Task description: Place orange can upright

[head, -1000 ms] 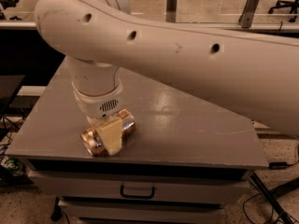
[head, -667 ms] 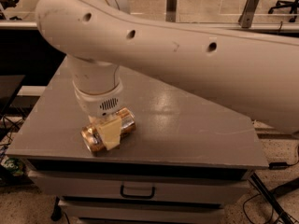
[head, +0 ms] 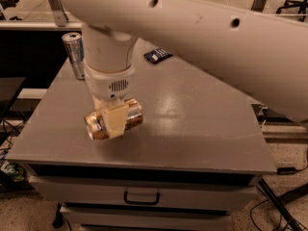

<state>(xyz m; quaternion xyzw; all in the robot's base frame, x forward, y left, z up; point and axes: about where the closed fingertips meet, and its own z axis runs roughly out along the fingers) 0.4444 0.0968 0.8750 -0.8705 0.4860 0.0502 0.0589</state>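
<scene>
One drawer handle showed below the front edge of the grey table, which stood on a speckled floor strewn with cables. Above the table's front-left part, the gripper of the single white arm was clamped across one orange can, held on its side with one end toward the table's front-left corner. Farther back, one slim silver-blue can stood upright at the table's left edge and one dark packet lay near its rear.
</scene>
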